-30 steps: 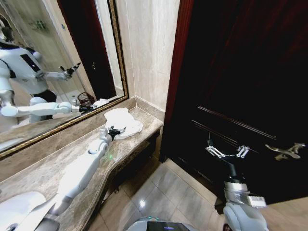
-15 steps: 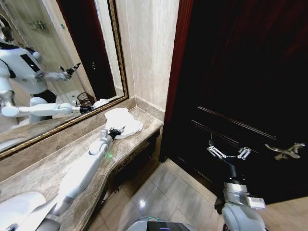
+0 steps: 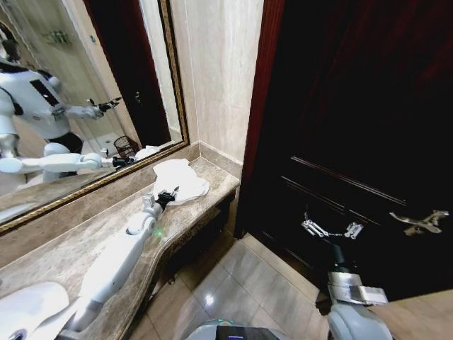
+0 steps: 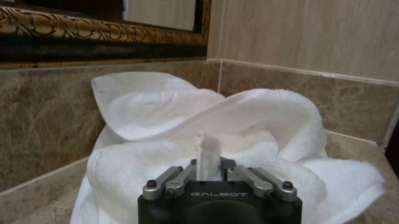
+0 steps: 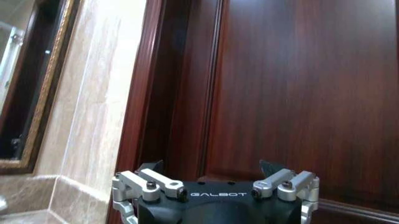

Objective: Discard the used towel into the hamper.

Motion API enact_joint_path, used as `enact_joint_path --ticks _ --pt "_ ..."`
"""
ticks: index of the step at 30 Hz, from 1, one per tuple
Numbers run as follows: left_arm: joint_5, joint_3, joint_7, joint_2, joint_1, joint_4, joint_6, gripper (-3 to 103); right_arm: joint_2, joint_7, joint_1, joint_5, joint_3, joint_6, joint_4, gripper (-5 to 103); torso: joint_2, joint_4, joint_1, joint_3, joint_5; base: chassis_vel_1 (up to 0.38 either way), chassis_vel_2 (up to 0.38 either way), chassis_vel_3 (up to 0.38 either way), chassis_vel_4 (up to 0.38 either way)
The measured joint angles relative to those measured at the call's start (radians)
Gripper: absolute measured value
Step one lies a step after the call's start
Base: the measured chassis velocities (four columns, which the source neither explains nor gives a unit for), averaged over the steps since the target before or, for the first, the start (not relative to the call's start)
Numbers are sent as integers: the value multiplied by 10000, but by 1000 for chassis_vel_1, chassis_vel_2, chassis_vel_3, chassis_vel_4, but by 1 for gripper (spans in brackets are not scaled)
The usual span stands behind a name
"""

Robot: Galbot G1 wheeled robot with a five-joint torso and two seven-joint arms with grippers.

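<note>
Head view: a dark wooden door (image 3: 354, 127) fills the right half of the frame, a gilt-framed mirror (image 3: 85, 92) the upper left, and a marble worktop (image 3: 85, 241) runs from the lower left up to the corner at centre. On the worktop's far end, centre-left of the frame, lies the towel (image 3: 185, 181), a rumpled white heap close against the wall. A hamper (image 3: 126, 146) appears as a reflection in the mirror, left of centre; where it really stands I cannot tell.

The left tool (image 3: 168, 194) reaches along the worktop to the towel's near edge. In the left wrist view the left tool (image 4: 208, 173) is at lower centre, pinched closed on a small upright fold of towel (image 4: 249, 135), the rest of the cloth bunched beyond it.

The right tool (image 3: 331, 229) hangs idle at lower right before the door, spread open; the right wrist view shows the same, right tool (image 5: 215, 182) at lower centre.

The towel looks soft, light and limp, so it should drape and trail when lifted. A deeper bite into a thick fold would likely hold better than the thin tuft.
</note>
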Motion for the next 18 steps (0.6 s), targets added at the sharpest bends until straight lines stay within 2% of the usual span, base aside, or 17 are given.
enact_joint_path --ticks 3,5,18 --pt "0 -57 58 18 29 -51 0 11 -107 -125 -90 0 36 -86 12 100 0 0 0 0 0 0 0 0 0" --pt "-3 -100 90 42 51 -99 0 4 -151 -188 -119 -1 46 -160 17 100 0 0 0 0 0 0 0 0 0" --pt "-68 -444 228 143 383 -421 -186 2 26 -147 -79 -119 -29 -74 -41 100 0 0 0 0 0 0 0 0 0"
